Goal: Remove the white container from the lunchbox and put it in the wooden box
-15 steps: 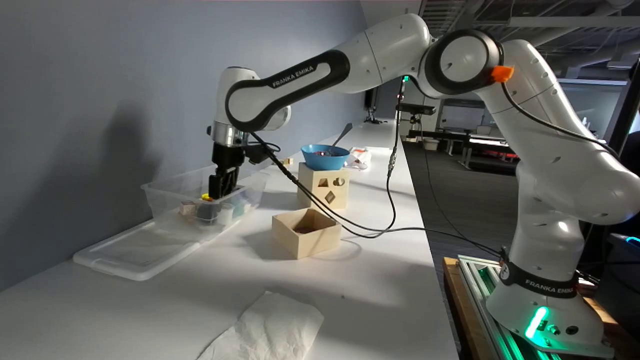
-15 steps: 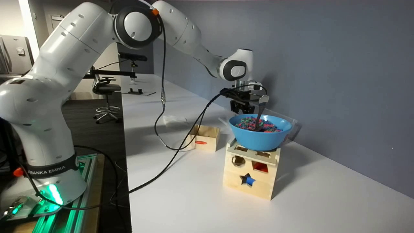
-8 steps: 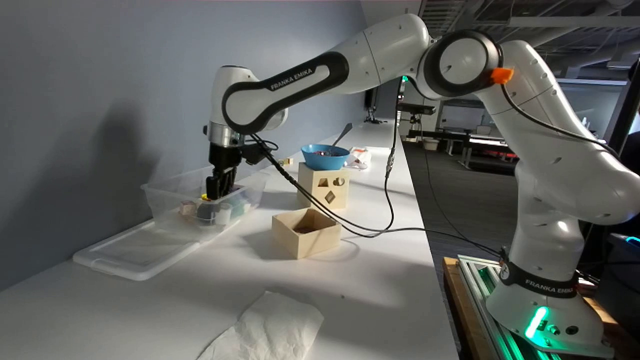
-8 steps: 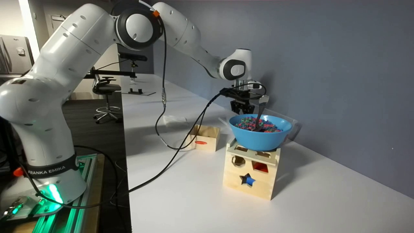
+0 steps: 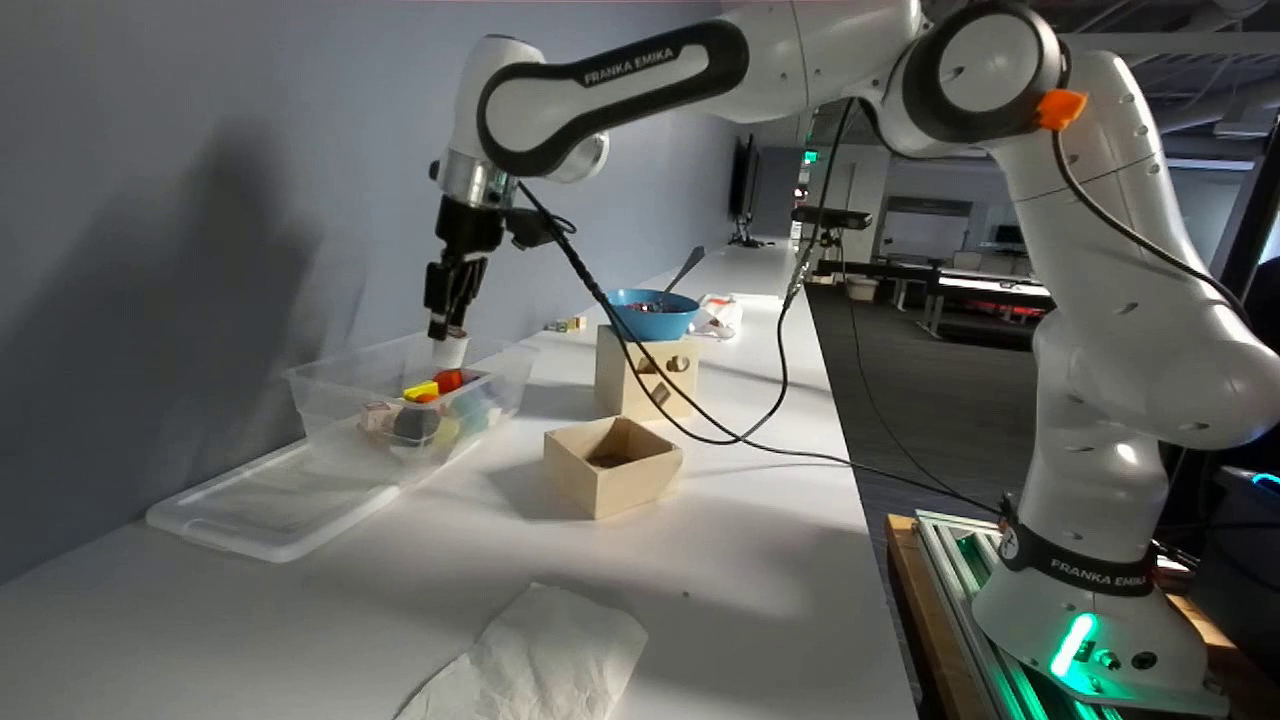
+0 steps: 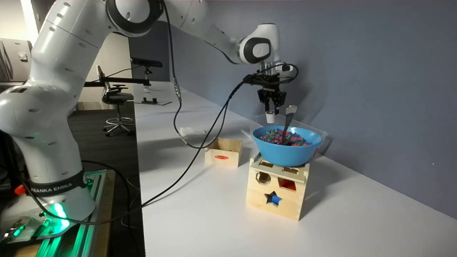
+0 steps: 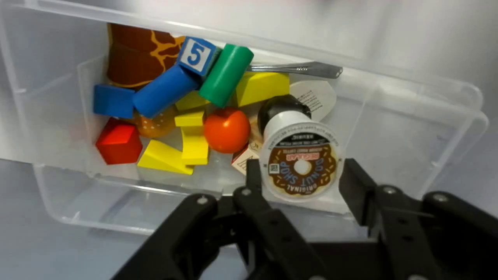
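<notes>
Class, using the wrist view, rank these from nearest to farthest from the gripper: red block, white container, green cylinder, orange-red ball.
1. The white container: held in the gripper.
2. The orange-red ball: in the lunchbox, picture-left of the gripper.
3. The green cylinder: in the lunchbox, above the orange-red ball in the picture.
4. The red block: in the lunchbox, farthest left of these.

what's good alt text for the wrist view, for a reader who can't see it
The gripper holds a white container marked Donut Shop over the clear lunchbox. Inside lie colorful blocks, a round orange-red object and a metal handle.
</notes>
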You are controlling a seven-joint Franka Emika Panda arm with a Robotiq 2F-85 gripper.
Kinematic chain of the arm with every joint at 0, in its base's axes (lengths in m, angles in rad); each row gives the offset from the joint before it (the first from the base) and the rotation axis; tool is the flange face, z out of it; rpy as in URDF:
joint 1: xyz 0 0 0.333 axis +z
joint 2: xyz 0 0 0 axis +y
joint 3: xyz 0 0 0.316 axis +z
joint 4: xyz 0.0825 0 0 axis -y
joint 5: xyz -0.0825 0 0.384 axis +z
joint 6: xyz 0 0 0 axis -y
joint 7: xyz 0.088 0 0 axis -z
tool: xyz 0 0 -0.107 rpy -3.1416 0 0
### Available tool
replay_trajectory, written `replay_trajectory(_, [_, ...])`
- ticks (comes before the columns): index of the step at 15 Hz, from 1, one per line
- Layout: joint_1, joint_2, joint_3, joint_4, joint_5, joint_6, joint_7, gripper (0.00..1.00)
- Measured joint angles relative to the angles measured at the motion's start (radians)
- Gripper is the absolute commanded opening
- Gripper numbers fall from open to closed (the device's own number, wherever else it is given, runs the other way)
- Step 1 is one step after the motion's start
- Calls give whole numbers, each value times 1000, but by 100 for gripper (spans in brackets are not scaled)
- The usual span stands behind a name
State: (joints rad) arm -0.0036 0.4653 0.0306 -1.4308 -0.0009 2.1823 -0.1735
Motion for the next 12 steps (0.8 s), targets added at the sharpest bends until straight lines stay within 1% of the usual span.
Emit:
replay_trajectory(2, [-23,-92,18,-61,38,-29,-66,29])
replay_trajectory(6, [-48,-263,51,-208,174,-114,-232,29])
replay_trajectory(9, [-45,-384,47,-340,195,-168,-239,29])
replay_trajectory(12, [-41,-488,34,-474,184,-190,-183,29])
